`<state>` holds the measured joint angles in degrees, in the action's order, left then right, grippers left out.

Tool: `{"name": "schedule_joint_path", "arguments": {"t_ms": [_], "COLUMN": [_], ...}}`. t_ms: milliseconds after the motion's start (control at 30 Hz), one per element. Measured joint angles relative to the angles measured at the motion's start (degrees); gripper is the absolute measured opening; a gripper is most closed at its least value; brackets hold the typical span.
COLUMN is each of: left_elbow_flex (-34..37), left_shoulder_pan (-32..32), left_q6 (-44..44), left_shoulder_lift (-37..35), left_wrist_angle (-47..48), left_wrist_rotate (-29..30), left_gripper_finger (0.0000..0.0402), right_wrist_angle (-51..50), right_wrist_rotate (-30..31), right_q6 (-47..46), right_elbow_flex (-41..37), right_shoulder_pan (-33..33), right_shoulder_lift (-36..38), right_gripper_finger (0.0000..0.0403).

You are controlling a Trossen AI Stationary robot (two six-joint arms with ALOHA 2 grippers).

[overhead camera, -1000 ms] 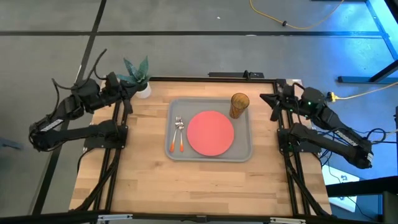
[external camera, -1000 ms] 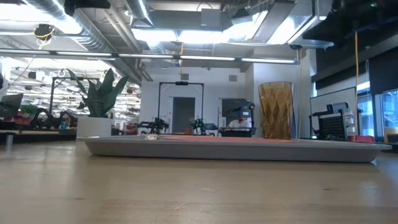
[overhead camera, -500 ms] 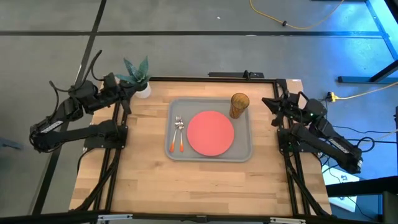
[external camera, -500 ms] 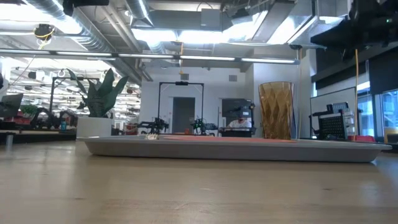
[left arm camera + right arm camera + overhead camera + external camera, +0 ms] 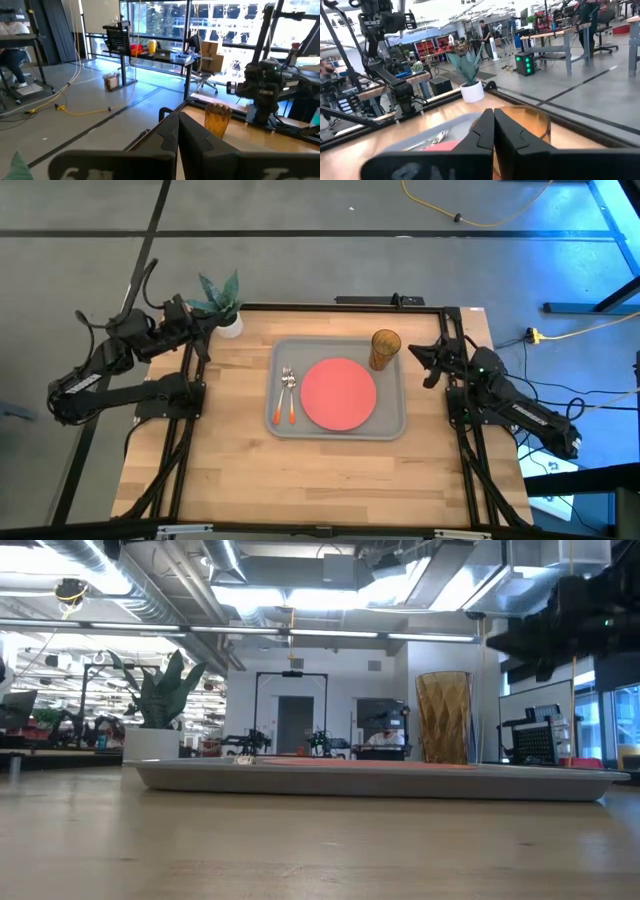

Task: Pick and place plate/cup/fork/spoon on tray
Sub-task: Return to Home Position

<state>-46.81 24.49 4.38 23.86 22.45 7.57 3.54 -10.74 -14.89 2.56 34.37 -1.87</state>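
Right fingers pressed together, empty, near cup. Left fingers likewise closed, empty, by plant. Plate, cup on tray between both.

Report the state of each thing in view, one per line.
plate: flat on the tray
cup: upright on tray, back corner
fork: lying on tray beside plate
spoon: lying alongside fork
tray: flat on table
left gripper: shut, empty, by table's left edge
right gripper: shut, empty, by table's right edge

Plate centred on tray, cup at its far-right corner, fork and spoon left
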Motion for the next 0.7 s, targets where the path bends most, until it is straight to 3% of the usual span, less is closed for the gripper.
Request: {"name": "schedule_joint_path", "arguments": {"t_ms": [367,700], "left_elbow_flex": [0.23,8.08], "left_shoulder_pan": [0.00,0.04], "left_q6": [-1.93,-4.67], "left_shoulder_lift": [0.00,-5.12], "left_wrist_angle": [-1.98,-2.65], "left_wrist_rotate": [0.02,-0.88], "left_gripper_finger": [0.0000,0.0000], "right_wrist_angle": [0.50,0.50], "right_wrist_rotate": [-0.04,-3.48], "right_q6": [-0.39,1.82], "right_elbow_flex": [-2.16,-2.14], "right_shoulder_pan": [0.00,0.02], "right_shoulder_lift": [-0.11,-0.13], "right_gripper_finger": [0.0004,0.0004]}}
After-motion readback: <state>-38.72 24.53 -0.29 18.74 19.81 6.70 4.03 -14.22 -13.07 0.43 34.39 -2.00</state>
